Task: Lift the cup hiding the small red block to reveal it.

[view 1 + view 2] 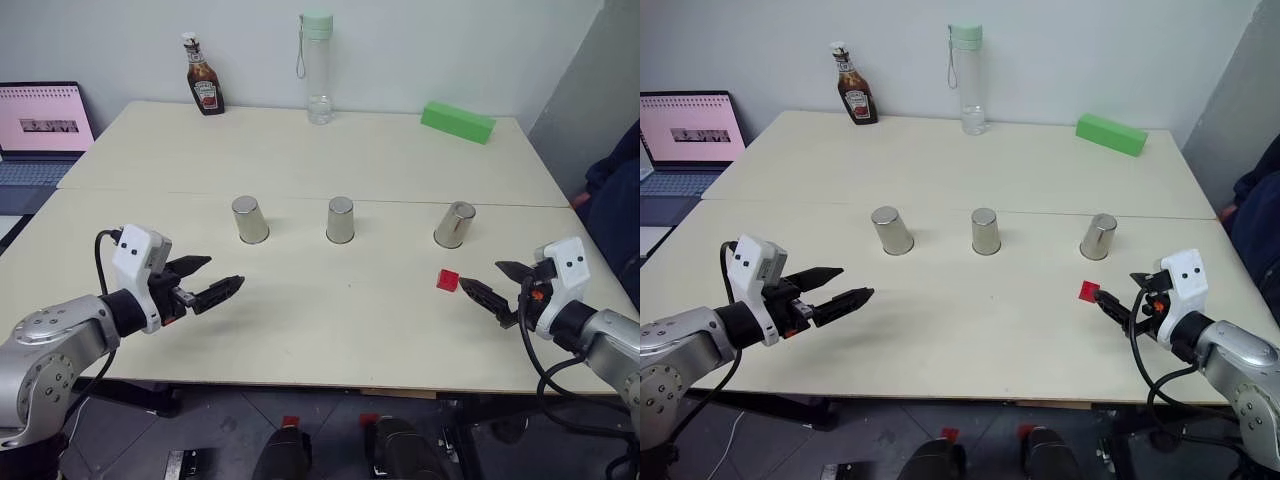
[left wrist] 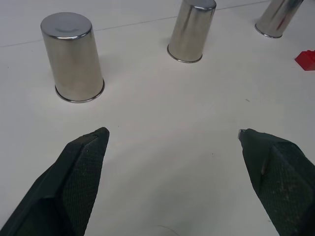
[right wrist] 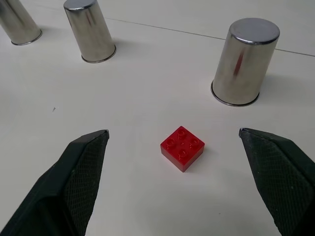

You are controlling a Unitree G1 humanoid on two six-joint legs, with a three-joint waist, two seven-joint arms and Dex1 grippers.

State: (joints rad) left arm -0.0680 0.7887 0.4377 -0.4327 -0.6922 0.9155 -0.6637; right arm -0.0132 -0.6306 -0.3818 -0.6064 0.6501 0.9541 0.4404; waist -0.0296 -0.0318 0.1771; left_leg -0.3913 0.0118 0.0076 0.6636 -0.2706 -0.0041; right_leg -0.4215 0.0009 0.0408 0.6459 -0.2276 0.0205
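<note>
Three shiny silver metal tumblers, tapered and smooth, standing mouth-down in a row on the pale matte table: left cup, middle cup, right cup. One small red studded plastic block uncovered, lying between the spread textured black fingers of the right gripper, just before the right cup. Left gripper likewise wide apart, empty, facing the left cup.
</note>
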